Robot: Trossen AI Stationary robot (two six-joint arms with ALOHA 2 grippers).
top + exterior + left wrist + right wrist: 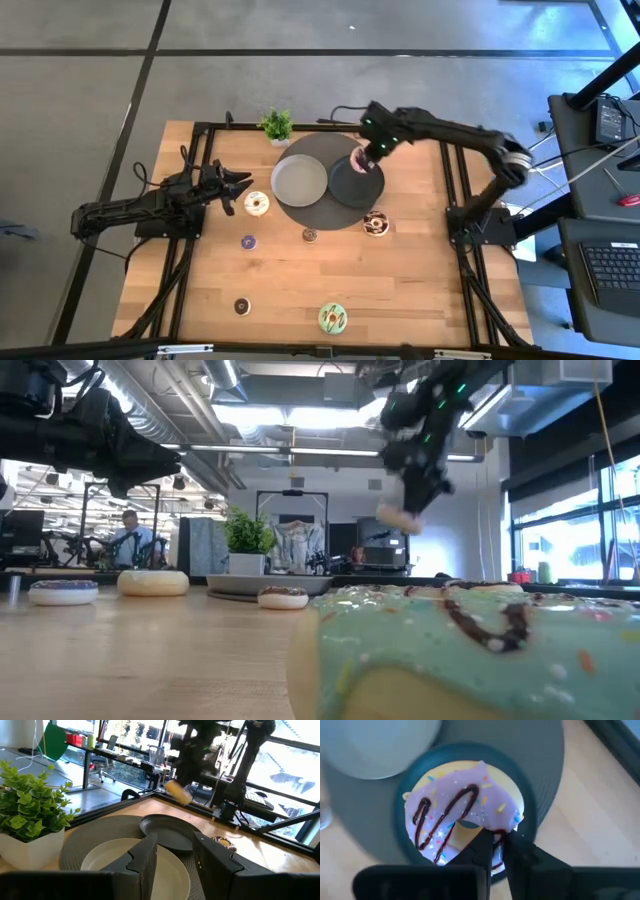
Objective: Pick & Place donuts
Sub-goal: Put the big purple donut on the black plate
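Note:
My right gripper [362,160] is shut on the pink-iced donut [465,815], held in the air above the dark plate [352,188]; it also shows in the low view [400,517]. My left gripper [232,188] is open and empty at the table's left, next to the white donut [257,204], which lies flat on the wood. The chocolate donut [376,223] and green donut [333,318] lie on the table, as do the tiny purple [248,241], brown [310,235] and dark [241,306] donuts. My right gripper pinches one side of the pink donut's ring [496,836] between its two fingers; one finger [481,845] sits at the hole's edge, the other [520,851] at the outer rim. The fingers come from above, pointing down. The donut hangs slightly tilted, clear of the dark plate.
A light grey plate [300,180] sits beside the dark plate on a round dark mat [322,212]. A small potted plant [277,125] stands at the far edge. Black frame rails [190,250] run along the table's sides. Bare wood lies toward the near edge.

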